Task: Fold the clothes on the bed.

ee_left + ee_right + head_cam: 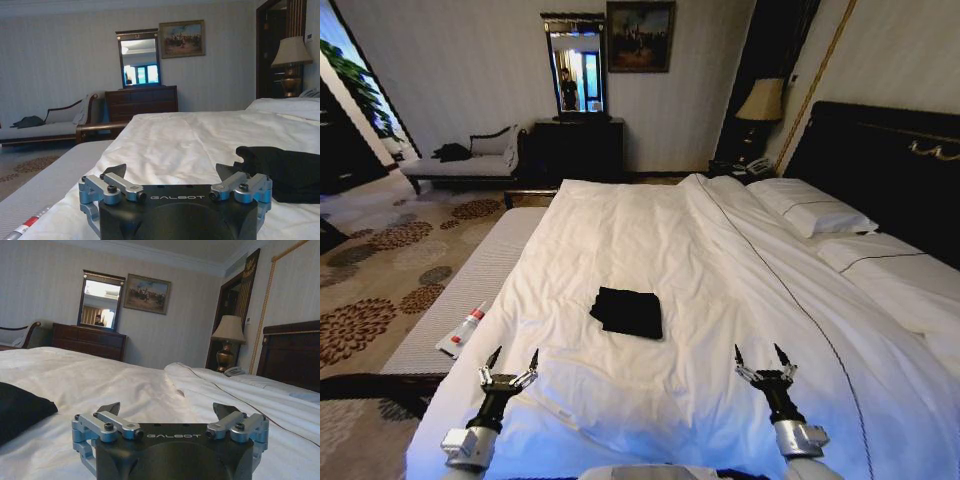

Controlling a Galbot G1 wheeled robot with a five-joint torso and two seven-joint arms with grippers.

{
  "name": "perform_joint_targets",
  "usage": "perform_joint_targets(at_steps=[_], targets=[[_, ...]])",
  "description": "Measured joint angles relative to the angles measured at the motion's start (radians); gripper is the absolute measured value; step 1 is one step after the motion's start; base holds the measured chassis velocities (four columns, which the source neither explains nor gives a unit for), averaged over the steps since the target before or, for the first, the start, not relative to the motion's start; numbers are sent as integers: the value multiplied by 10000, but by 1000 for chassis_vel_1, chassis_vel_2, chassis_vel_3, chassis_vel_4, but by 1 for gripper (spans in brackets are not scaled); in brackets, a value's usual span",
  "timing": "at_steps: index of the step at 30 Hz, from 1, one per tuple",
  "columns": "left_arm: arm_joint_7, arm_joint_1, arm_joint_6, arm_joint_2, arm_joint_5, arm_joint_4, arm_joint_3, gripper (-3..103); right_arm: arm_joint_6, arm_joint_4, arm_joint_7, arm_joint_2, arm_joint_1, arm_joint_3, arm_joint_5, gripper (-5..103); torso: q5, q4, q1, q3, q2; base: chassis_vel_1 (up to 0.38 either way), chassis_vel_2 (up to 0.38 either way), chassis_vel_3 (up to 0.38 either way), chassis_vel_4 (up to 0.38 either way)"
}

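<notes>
Across the bed's white duvet point(650, 250), a folded black T-shirt point(628, 311) lies near the middle. Nearer the foot, left gripper point(510, 364) and right gripper point(764, 359) hover apart, jaws wide open, empty.

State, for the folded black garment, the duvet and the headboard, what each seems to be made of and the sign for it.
Folded black garment: soft matte fabric, probably cotton knit; it lies limp in flat layers with rounded edges.
Duvet: white woven cloth, likely cotton; it creases and rumples softly.
Headboard: dark, apparently wood, with a slight sheen and gold trim; the exact material is open.
</notes>
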Motion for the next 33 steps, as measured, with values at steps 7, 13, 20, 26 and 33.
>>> perform_joint_targets(at_steps=[7,13,20,26,33], targets=[[0,0,0,0,0,0,0,100,0,0,0,0,0,0,0,100,0,0,0,0,0,0,0,0,0],[0,0,0,0,0,0,0,100,-1,-1,0,0,0,0,0,100,0,0,0,0,0,0,0,0,0],[0,0,0,0,0,0,0,100,0,0,0,0,0,0,0,100,0,0,0,0,0,0,0,0,0],[0,0,0,0,0,0,0,100,0,0,0,0,0,0,0,100,0,0,0,0,0,0,0,0,0],[0,0,0,0,0,0,0,100,-1,0,0,0,0,0,0,100,0,0,0,0,0,0,0,0,0]])
